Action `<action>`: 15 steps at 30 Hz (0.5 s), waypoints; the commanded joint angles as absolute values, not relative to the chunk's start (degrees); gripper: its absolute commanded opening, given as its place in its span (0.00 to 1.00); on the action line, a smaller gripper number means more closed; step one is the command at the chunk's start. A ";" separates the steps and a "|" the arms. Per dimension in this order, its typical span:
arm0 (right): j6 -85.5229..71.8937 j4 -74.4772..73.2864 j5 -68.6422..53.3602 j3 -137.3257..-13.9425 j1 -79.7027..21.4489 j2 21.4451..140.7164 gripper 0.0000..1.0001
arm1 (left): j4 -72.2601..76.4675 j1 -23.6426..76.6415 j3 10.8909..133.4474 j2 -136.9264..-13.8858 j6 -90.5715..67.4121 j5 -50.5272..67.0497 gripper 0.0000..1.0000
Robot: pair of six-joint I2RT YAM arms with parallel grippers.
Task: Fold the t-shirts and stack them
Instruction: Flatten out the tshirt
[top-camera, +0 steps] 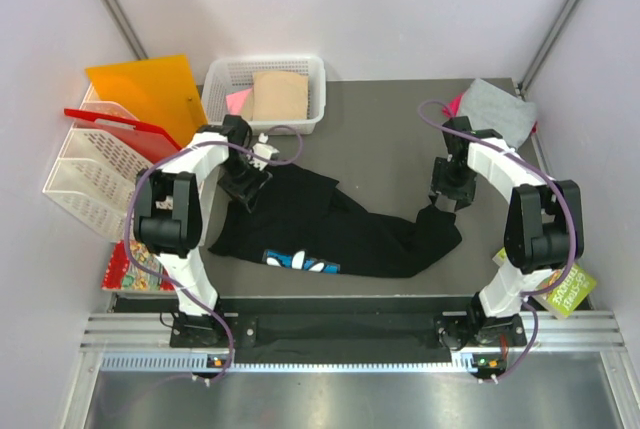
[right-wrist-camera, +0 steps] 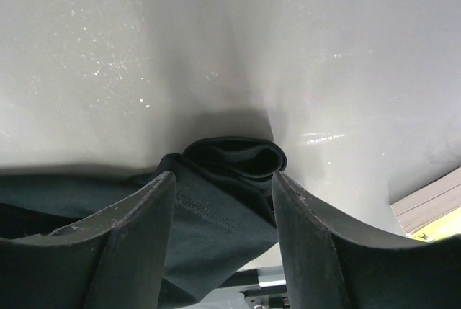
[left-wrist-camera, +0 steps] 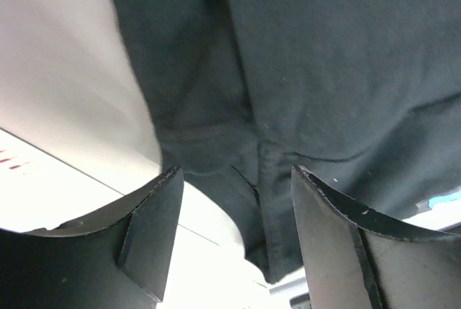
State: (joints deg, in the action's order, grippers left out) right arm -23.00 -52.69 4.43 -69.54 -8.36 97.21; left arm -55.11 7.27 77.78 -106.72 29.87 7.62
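The large black t-shirt (top-camera: 330, 234) lies crumpled across the middle of the table, its blue print (top-camera: 300, 262) near the front. My left gripper (top-camera: 245, 189) is at its back left corner. In the left wrist view the gripper (left-wrist-camera: 236, 172) is open, and a hanging strip of black cloth (left-wrist-camera: 277, 201) sits between the fingers (left-wrist-camera: 155, 230) without filling the gap. My right gripper (top-camera: 440, 204) is at the shirt's right end. Its jaws (right-wrist-camera: 223, 176) stand apart around a folded bunch of black cloth (right-wrist-camera: 230, 161). A tan shirt (top-camera: 278, 96) and a pink one (top-camera: 238, 101) lie in a basket. A grey shirt (top-camera: 497, 109) lies at the back right.
The white basket (top-camera: 310, 74) stands at the back centre-left. An orange sheet (top-camera: 145, 89) and white racks (top-camera: 85, 174) stand along the left edge. Printed booklets lie at the front left (top-camera: 130, 264) and the front right (top-camera: 565, 289).
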 commanded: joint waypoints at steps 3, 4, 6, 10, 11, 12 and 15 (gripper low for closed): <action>-22.33 -50.89 3.43 -70.14 -8.00 96.24 0.54 | -49.83 6.77 80.67 -109.15 29.71 5.80 0.65; -22.32 -50.89 3.34 -69.79 -7.91 95.98 0.53 | -50.10 6.68 81.38 -110.64 29.71 5.71 0.64; -22.41 -50.89 3.34 -69.35 -7.91 95.80 0.52 | -50.97 6.24 82.79 -111.97 29.53 6.15 0.61; -22.15 -50.80 3.69 -68.38 -7.91 94.84 0.51 | -51.06 6.15 81.92 -112.76 29.79 6.15 0.58; -22.15 -50.71 3.69 -68.20 -7.91 94.66 0.50 | -51.06 6.15 81.74 -112.85 29.88 6.24 0.57; -22.15 -50.54 3.60 -67.86 -7.91 94.57 0.48 | -50.89 6.15 81.30 -113.03 29.97 6.24 0.53; -22.15 -50.36 3.69 -67.50 -7.82 94.31 0.37 | -51.85 6.15 81.82 -113.55 30.06 6.41 0.33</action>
